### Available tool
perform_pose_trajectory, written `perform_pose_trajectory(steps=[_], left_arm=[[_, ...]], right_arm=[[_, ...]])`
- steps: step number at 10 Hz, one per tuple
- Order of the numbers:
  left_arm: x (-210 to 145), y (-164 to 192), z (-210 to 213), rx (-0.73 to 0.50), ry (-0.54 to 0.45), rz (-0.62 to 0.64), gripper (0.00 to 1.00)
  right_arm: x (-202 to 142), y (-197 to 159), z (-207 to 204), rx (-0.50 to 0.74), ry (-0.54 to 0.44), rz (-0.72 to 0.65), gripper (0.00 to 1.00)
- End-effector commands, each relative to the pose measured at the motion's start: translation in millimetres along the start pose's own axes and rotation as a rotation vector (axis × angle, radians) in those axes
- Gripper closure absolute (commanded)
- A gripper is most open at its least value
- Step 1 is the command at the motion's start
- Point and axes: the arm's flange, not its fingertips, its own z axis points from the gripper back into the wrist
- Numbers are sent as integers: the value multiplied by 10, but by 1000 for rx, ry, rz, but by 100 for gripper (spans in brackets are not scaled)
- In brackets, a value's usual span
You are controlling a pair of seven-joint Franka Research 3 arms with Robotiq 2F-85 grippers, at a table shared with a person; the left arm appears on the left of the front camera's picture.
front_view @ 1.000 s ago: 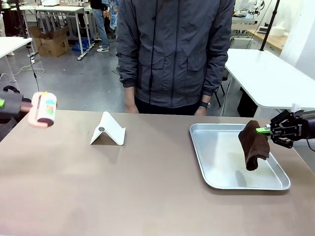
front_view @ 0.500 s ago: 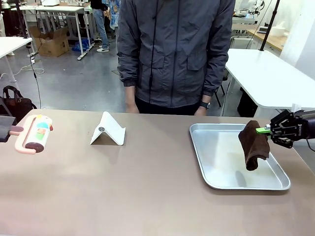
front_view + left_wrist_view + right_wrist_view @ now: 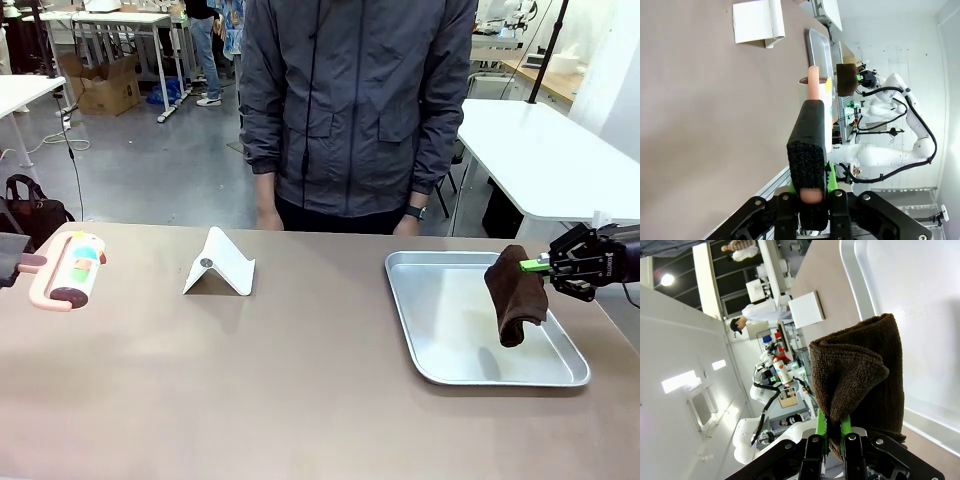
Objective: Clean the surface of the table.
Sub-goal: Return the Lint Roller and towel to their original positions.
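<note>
— What are the fingers doing?
— The left gripper [image 3: 810, 202] is clenched on a black foam sleeve [image 3: 810, 135] that wraps the pink handle [image 3: 813, 82] of a lint roller [image 3: 68, 272]. The right gripper [image 3: 540, 266] pinches the top of a folded brown cloth [image 3: 516, 295], which hangs down from the green pads [image 3: 819, 427].
— Any writing you can read?
— None. The roller's label [image 3: 85, 255] shows yellow, red and green patches but no legible words. There is white print on the right gripper's body, too small to make out.
— Where does everything sit?
— Above the brownish table [image 3: 300, 390] the roller is at nine o'clock, by the left edge and slanted. It does not touch the top. A white folded stand [image 3: 218, 263] sits at eleven. The silver tray [image 3: 450, 330] is at three, and the cloth hangs over its right half with its lower end near the tray floor. A person [image 3: 355, 110] in a grey jacket stands at twelve, hands down by the far edge.
— What has changed since a second ago?
— Only the left side. The roller was blurred, higher and more upright. It has since dropped and tilted over, and it barely shifted in the last half second. Cloth, tray, stand and person are as they were.
</note>
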Motion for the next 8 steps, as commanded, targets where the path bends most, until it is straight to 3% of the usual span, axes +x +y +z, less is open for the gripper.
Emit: perform_pose_trajectory(steps=[1,8], left_arm=[[2,-42,13,1,-1,-4,78],[2,-42,13,1,-1,-4,78]], right_arm=[[19,86,-11,16,-6,-17,88],[19,86,-11,16,-6,-17,88]])
